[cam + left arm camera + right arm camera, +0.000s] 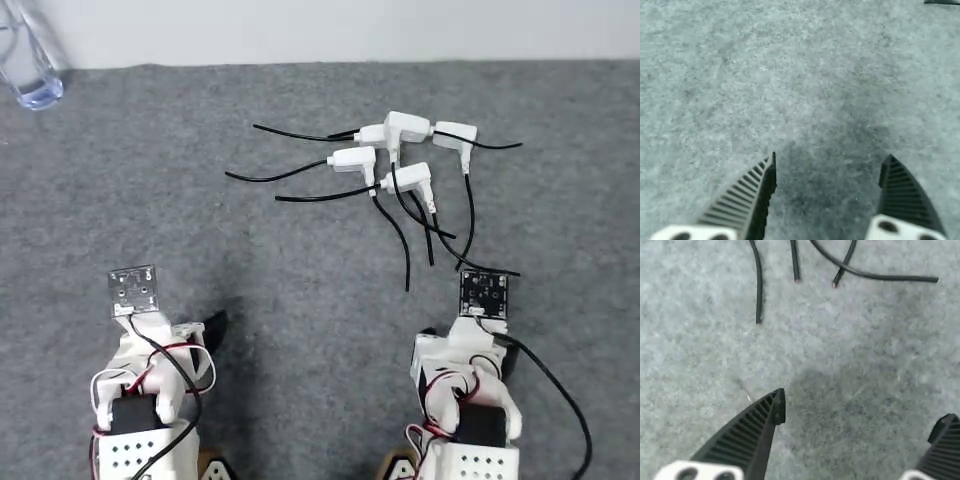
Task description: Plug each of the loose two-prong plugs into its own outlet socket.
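Up at the far side of the mat [250, 290], your white plugs [405, 150] are lying bunched together (black cords [404, 250] trailing), and your left gripper [830, 160] and right gripper [865, 405] are sitting well apart from them, jaws spread, empty.

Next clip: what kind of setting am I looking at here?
Probably a robotics test bench, not a home: a grey felt mat against a plain white wall, and a staged cluster of white plugs on cut-off black cords.
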{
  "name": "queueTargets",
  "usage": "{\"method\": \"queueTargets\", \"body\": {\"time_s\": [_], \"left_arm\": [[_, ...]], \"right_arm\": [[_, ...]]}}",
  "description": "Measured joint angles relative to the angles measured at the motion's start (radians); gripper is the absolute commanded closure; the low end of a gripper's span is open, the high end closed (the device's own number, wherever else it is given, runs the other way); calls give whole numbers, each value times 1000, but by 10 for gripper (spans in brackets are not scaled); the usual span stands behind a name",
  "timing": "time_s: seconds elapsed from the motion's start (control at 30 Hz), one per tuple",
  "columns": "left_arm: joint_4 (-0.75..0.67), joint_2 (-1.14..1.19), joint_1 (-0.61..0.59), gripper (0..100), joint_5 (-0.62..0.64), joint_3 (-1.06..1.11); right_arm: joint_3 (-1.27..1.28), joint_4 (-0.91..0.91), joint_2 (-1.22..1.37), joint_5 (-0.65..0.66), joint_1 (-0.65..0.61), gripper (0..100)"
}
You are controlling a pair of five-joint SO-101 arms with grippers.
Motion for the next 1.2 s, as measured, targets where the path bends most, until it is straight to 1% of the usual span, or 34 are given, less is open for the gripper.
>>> {"method": "queueTargets", "body": {"time_s": [0.1, 0.17, 0.2, 0.27, 0.3, 0.33, 0.4, 0.43, 0.47, 0.5, 0.53, 0.6, 0.67, 0.83, 0.97, 1.1, 1.2], "left_arm": [[9, 0, 0, 683, 0, 0], [9, 0, 0, 684, 0, 0], [9, 0, 0, 684, 0, 0], [9, 0, 0, 711, 0, 0], [9, 0, 0, 745, 0, 0], [14, 0, 0, 791, 3, 0], [28, 0, -8, 909, 32, 0], [35, 0, -9, 980, 55, 0], [38, 0, -9, 996, 77, 0], [41, 0, -9, 976, 94, 0], [41, 0, -9, 986, 104, 0], [41, 0, -9, 990, 114, 0], [41, 0, -9, 990, 120, 0], [41, 0, -9, 990, 120, 0], [41, 0, -6, 990, 118, 0], [41, 0, 55, 989, 26, 0], [41, 0, 52, 989, 28, 0]], "right_arm": [[0, 17, 0, 0, 0, 585], [0, 23, 0, 0, -15, 636], [0, 28, 0, 0, -29, 693], [0, 34, 0, 0, -32, 852], [0, 35, 0, 0, -32, 942], [0, 35, 0, 0, -34, 998], [0, 35, 0, 0, -41, 929], [0, 35, 0, -2, -41, 920], [0, 35, 0, -2, -41, 935], [0, 35, 0, -2, -41, 967], [0, 35, 0, -2, -41, 998], [0, 35, 0, -2, -41, 981], [0, 35, 0, -2, -41, 991], [0, 52, 0, -2, -100, 990], [0, 54, 0, -2, -107, 990], [0, 54, 0, -2, -114, 990], [0, 54, 0, -2, -115, 990]]}}
